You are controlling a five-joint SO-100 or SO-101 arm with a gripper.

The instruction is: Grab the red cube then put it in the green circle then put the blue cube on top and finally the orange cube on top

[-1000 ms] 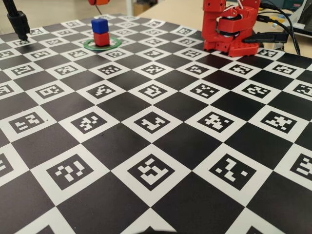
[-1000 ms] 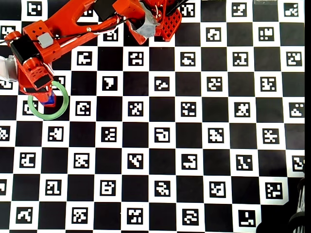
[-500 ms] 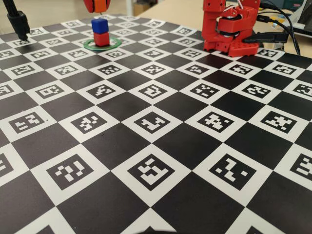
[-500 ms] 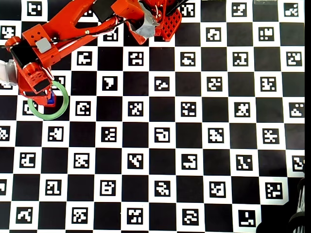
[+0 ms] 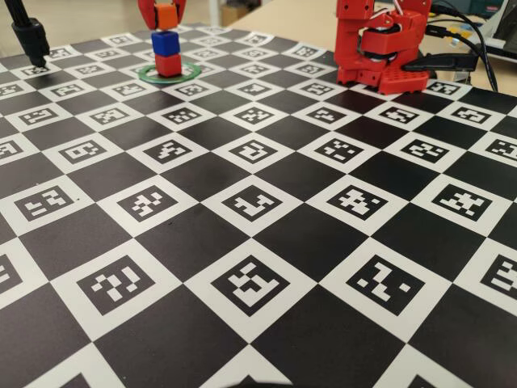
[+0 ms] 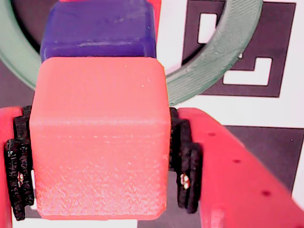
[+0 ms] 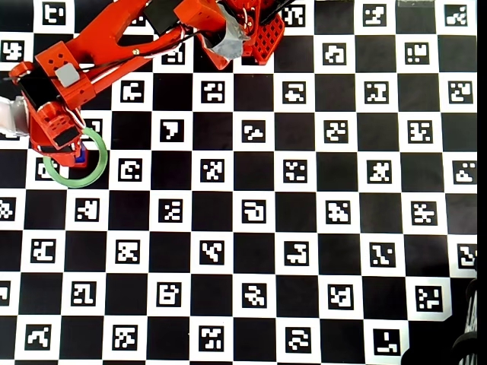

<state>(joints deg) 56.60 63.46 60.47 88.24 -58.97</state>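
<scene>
The red cube (image 5: 168, 65) sits inside the green circle (image 5: 144, 74) at the far left of the fixed view, with the blue cube (image 5: 165, 42) stacked on it. My gripper (image 5: 164, 18) is shut on the orange cube (image 5: 166, 14) and holds it right above the blue cube; whether they touch I cannot tell. In the wrist view the orange cube (image 6: 99, 137) fills the space between the black pads (image 6: 185, 166), with the blue cube (image 6: 97, 28) and the green circle (image 6: 228, 52) beyond. In the overhead view the arm covers the stack except a sliver of blue cube (image 7: 78, 157) inside the green circle (image 7: 76, 182).
The arm's red base (image 5: 380, 48) stands at the back right of the checkered marker mat (image 5: 258, 202), with cables (image 5: 477, 40) behind it. A black stand (image 5: 28, 36) rises at the mat's far left corner.
The gripper with the orange cube has come down from the top edge of the fixed view to just above the blue cube. The red and blue cubes have not moved.
</scene>
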